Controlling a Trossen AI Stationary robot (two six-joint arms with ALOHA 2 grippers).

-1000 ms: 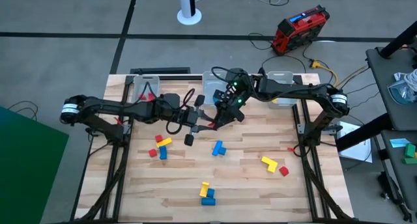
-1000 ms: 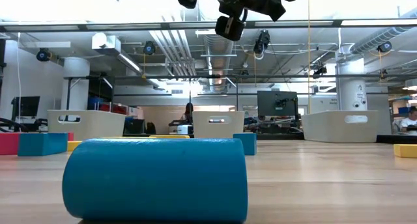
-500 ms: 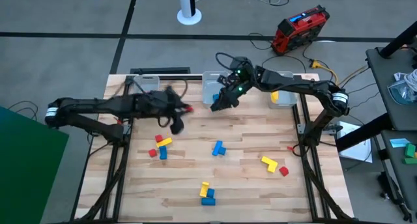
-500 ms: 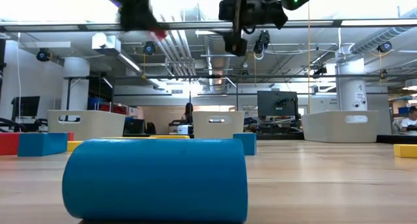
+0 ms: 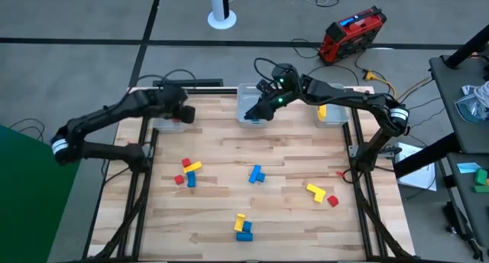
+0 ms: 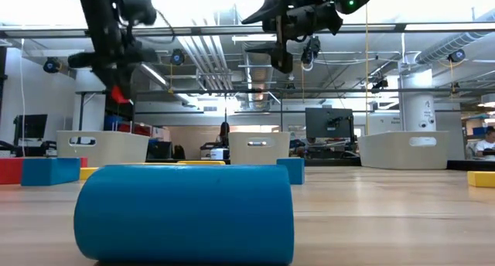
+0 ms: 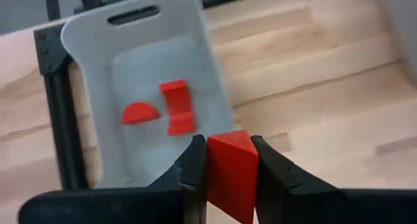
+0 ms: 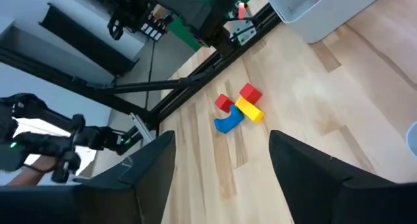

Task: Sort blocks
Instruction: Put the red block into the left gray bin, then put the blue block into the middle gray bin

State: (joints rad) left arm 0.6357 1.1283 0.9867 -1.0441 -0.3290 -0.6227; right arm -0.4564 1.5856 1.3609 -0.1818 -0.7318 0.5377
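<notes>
- One red block is clamped between the left gripper fingers, above the left bin at the table's far edge — two red pieces already lie inside.
- Several more blocks in red, yellow and blue lie scattered on the wooden table.
- Right gripper hangs over the middle bin, fingers spread apart and holding nothing.

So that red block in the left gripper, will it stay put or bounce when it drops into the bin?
The red block looks solid and rigid, pinched by the left gripper. Its flat faces suggest it will probably settle rather than roll. The bin has walls and holds two red pieces lying still.
</notes>
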